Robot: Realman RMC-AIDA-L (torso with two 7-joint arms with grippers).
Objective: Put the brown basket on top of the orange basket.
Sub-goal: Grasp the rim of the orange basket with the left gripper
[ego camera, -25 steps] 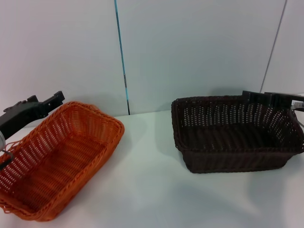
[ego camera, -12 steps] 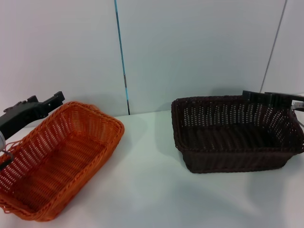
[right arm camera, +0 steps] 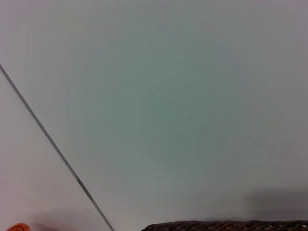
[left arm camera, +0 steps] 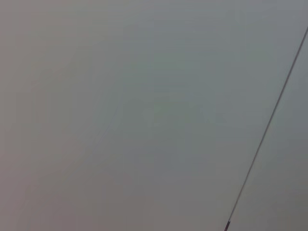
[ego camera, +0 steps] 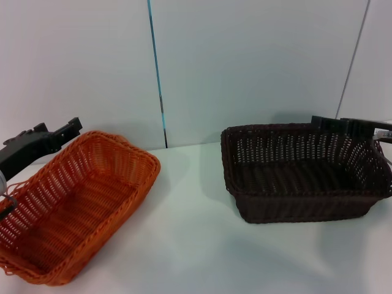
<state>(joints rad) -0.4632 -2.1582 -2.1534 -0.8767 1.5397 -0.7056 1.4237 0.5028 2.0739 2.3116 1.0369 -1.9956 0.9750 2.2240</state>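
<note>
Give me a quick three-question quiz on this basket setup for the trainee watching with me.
1. True or false: the brown basket already sits on top of the orange basket.
2. Which gripper is next to the brown basket? A) the left gripper B) the right gripper C) neither
3. Fill in: both baskets rest on the white ____.

Key
1. False. The two baskets stand apart on the table, orange on the robot's left, brown on its right.
2. B. The right gripper is at the brown basket's far right corner; the left gripper is behind the orange basket's far rim.
3. table
</note>
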